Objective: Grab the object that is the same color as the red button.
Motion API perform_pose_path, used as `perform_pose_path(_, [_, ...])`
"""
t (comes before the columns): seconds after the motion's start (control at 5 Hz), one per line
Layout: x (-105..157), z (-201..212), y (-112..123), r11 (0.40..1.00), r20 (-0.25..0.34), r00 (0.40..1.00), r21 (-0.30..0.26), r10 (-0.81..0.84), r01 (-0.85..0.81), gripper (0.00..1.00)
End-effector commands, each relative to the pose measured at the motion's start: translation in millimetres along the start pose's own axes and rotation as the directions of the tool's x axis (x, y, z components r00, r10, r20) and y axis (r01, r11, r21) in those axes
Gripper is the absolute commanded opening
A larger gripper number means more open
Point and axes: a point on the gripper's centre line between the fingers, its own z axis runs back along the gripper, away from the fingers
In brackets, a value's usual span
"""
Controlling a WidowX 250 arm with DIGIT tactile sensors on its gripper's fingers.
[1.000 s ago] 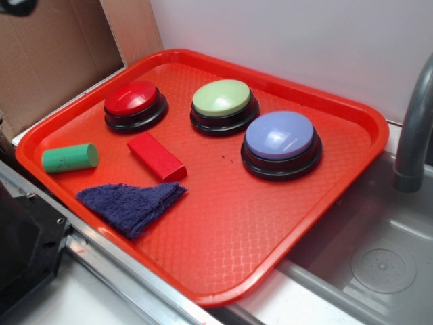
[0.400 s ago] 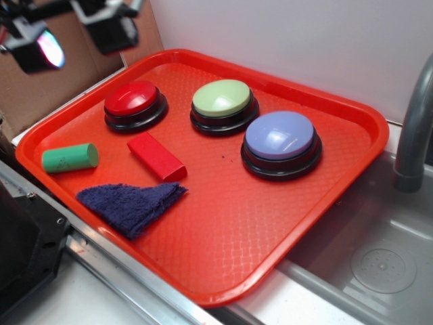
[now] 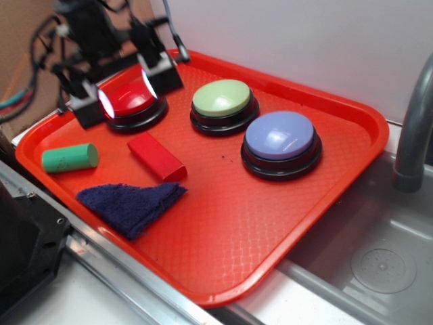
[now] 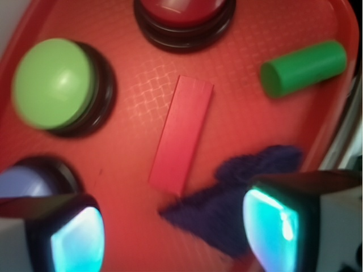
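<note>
One red block (image 3: 156,156) lies flat on the red tray (image 3: 270,223), just in front of the red button (image 3: 134,103) and apart from it, with its long axis running from the button's near rim out toward the tray's front. The gripper (image 3: 126,87) hangs with its fingers spread wide and nothing between them, above the area around the block's front end, well forward of the red button. In the wrist view the block (image 4: 182,134) runs almost straight up the picture, tilted a little, while the two fingertips stand to either side of that line; the jaws already lie roughly across the bar's short width, which looks right for closing on its long sides.

A green cylinder (image 3: 70,157) lies off to the button's left front, well clear of the block. A dark blue cloth (image 3: 132,204) sits just beyond the block's far end, near enough that a finger might catch it. The green button (image 3: 222,105) and lavender-blue button (image 3: 281,143) stand to the red button's right.
</note>
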Motion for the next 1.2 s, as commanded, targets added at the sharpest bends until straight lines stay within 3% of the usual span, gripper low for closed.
perform_pose_path(0.0, [8.7, -44.7, -4.3, 0.998, 0.054, 0.997, 0.031, 0.052, -0.054, 1.00])
perform_pose_path(0.4, [13.0, -72.5, -0.7, 0.991, 0.083, 0.991, 0.076, 0.106, -0.112, 1.00])
perform_pose_path(0.6, [10.1, -76.8, 0.1, 0.991, 0.071, 0.991, 0.050, 0.118, -0.122, 1.00])
perform_pose_path(0.8, [7.9, -82.8, 0.1, 0.991, 0.090, 0.989, 0.059, 0.113, -0.119, 0.09])
perform_pose_path(1.0, [10.2, -79.0, -1.8, 0.992, 0.084, 0.991, 0.053, 0.108, -0.113, 0.00])
